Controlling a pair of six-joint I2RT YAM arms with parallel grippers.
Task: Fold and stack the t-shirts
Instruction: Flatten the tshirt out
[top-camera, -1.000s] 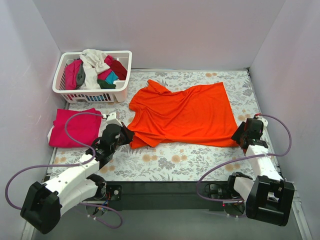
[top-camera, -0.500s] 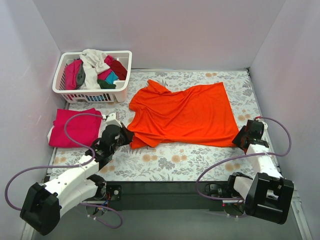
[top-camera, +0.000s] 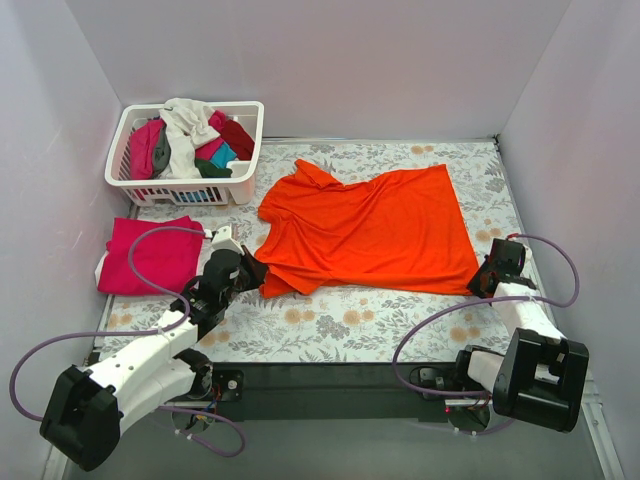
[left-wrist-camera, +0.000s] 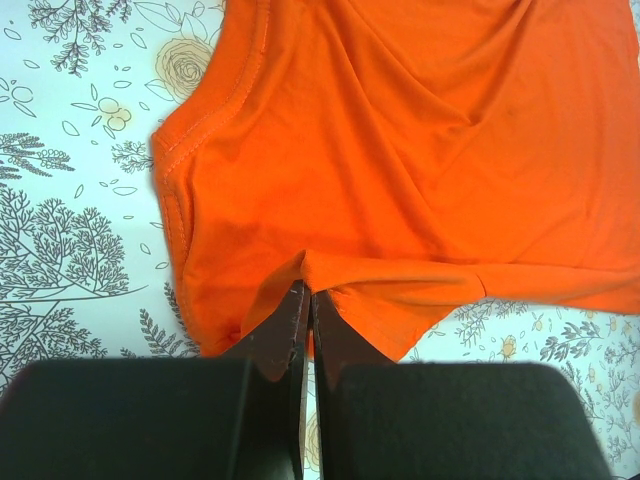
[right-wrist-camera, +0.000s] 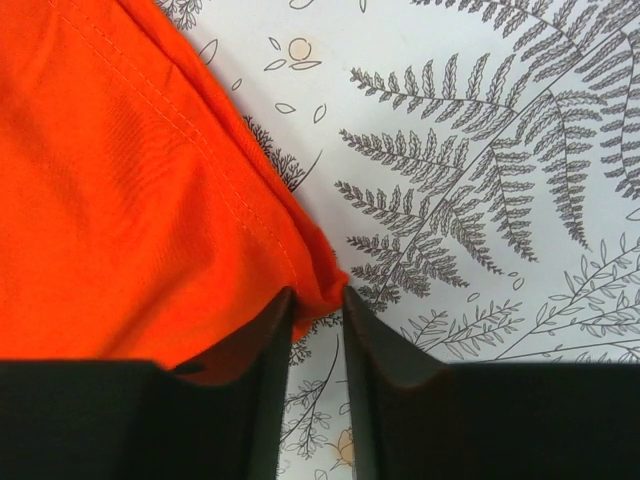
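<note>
A: On the flower-printed table (top-camera: 340, 320), spread flat across the middle: orange t-shirt (top-camera: 370, 225), neck and one sleeve toward the far left, hem toward the right.

B: At its near-left edge?

A: Left gripper (top-camera: 252, 270), pressed tight together and pinching the cloth. From the left wrist view, same gripper (left-wrist-camera: 305, 292) clamped on a small raised fold of orange fabric right at the tips, with the stitched neckline curving away to the upper left.

B: And the near-right corner?

A: Right gripper (top-camera: 482, 282), low over the table at the shirt's near-right hem corner. From the right wrist view, two dark fingers (right-wrist-camera: 262, 345) with a narrow gap between them, not pressed shut. Tip of the stitched orange corner sitting in that gap at the fingertips, patterned table showing just below it. Unclear whether cloth touched on both sides.

B: Elsewhere on the table?

A: Left of the orange one and apart from it: magenta-pink t-shirt (top-camera: 150, 255), folded into a neat rectangle near the left edge. Behind that, in the far-left corner: white slatted basket (top-camera: 190, 192), heaped with crumpled shirts (top-camera: 190, 135) in white, pink, dark red and teal.
</note>
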